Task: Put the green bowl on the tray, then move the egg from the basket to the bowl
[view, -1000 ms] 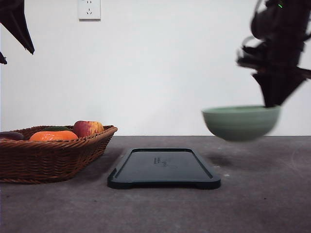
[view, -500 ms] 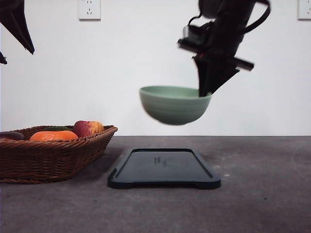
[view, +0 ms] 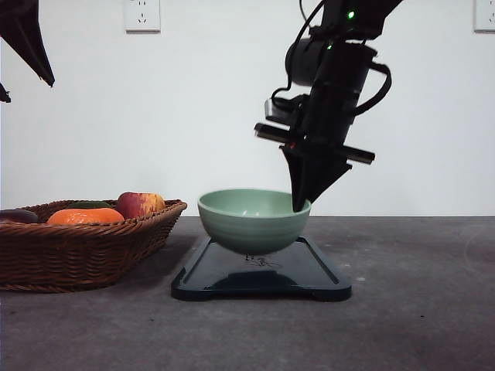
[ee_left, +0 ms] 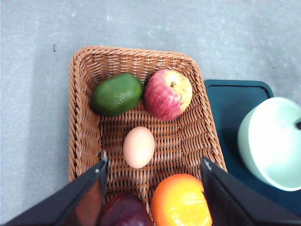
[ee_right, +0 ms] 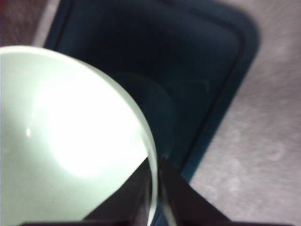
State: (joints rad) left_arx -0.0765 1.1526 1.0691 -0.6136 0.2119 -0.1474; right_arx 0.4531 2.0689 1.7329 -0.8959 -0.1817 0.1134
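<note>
My right gripper is shut on the right rim of the pale green bowl, which hangs at the surface of the dark tray; I cannot tell if it touches. In the right wrist view the fingers pinch the bowl rim over the tray. My left gripper is open above the wicker basket, with a pale tan egg lying in the basket between and below its fingertips. The bowl and tray lie to the basket's right.
The basket also holds a red-yellow apple, a green fruit, an orange fruit and a dark purple one. A white wall with a socket stands behind the grey table.
My right arm has carried the bowl leftward from the right side and lowered it onto or just over the tray. The left arm and basket have not moved.
</note>
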